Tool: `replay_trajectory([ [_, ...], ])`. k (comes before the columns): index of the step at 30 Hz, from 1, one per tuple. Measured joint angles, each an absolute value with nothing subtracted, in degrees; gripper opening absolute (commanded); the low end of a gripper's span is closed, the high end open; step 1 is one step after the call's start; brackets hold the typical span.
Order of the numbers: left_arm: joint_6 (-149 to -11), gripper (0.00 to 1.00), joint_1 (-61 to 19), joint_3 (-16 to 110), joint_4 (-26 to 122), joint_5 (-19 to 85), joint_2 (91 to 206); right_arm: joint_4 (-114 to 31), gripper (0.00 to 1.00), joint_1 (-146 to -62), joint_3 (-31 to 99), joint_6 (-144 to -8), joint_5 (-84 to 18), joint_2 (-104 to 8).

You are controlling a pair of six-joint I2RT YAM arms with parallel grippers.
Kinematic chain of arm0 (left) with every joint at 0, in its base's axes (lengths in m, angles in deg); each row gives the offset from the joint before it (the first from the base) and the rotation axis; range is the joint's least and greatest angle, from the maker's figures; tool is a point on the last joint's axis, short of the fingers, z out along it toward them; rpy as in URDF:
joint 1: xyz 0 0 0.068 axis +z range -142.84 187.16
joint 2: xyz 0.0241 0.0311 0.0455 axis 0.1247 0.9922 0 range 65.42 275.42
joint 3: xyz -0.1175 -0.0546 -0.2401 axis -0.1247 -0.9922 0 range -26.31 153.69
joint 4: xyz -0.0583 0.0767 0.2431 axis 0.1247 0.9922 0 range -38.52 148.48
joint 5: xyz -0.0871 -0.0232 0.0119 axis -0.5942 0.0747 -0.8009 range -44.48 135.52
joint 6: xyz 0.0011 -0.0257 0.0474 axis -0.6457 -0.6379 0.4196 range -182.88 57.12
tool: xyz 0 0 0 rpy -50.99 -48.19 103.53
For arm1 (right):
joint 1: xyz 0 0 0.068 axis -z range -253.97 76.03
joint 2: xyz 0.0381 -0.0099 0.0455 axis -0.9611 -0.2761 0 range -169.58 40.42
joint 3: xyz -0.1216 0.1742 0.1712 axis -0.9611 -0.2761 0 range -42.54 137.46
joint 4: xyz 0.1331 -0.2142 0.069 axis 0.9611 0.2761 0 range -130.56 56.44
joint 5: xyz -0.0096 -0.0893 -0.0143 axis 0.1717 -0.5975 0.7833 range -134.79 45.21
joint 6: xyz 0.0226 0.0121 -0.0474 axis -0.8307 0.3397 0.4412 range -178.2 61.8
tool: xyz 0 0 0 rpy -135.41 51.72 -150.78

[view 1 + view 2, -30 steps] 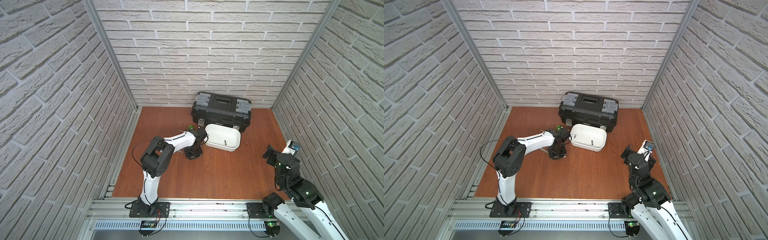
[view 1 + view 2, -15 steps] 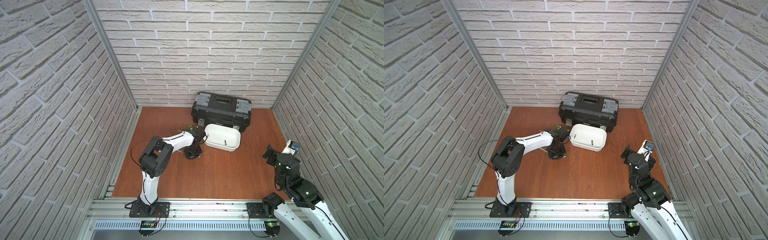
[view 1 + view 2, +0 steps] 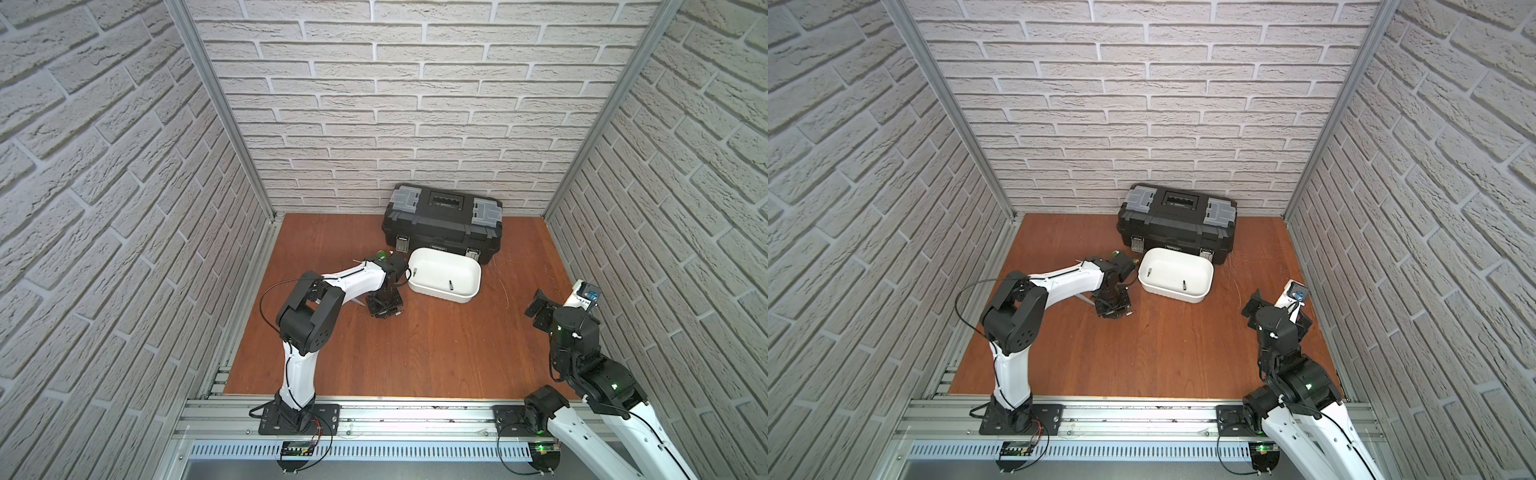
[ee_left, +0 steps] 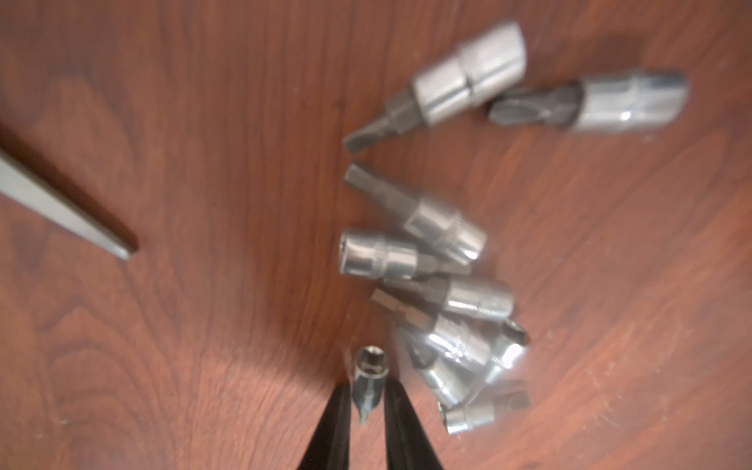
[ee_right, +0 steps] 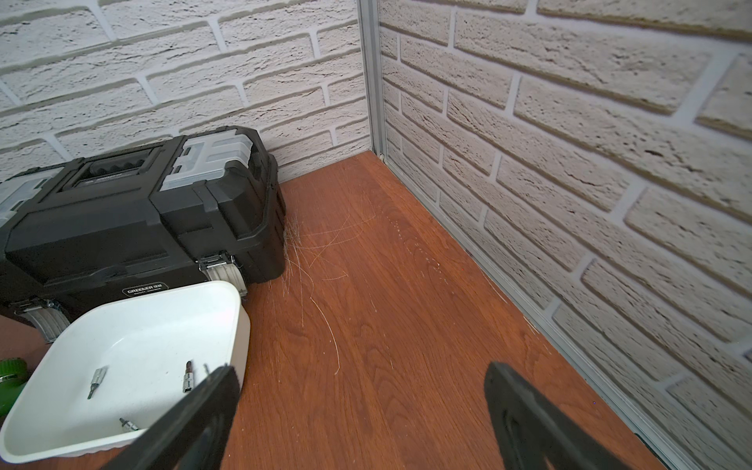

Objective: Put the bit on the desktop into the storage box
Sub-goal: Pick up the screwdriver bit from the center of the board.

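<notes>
Left gripper [image 4: 368, 396] narrow, pinching one socket bit [image 4: 370, 368], socket end up, next to bit pile [image 4: 431, 260] on table [image 3: 415, 353] just beside storage box [image 3: 440, 294]; short carry ahead. Right gripper [image 5: 361, 368] wide, empty, well apart from storage box, leaving drop path free.

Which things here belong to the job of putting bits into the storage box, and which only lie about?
For the job: bit in the left fingers; loose bits on the desktop; storage box; bits already inside.
Just lying about: black toolbox; green object; grey metal bar.
</notes>
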State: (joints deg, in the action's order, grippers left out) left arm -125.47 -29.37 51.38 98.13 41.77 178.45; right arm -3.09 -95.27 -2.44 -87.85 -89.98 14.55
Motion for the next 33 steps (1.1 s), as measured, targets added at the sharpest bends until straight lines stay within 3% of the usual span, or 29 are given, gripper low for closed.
replay_trajectory([
  [10,-124.4,0.03,-28.8,51.4,97.7,43.9,178.3,-3.1,0.98,-95.3,-2.4,-87.8,-90.0,14.6],
  [26,-123.9,0.01,-32.2,50.6,99.9,52.6,175.0,-3.1,0.98,-95.3,-2.4,-87.9,-90.0,14.6],
  [33,-122.0,0.01,-35.0,56.3,102.4,55.8,173.8,-3.1,0.98,-95.3,-2.4,-87.9,-90.0,14.6],
])
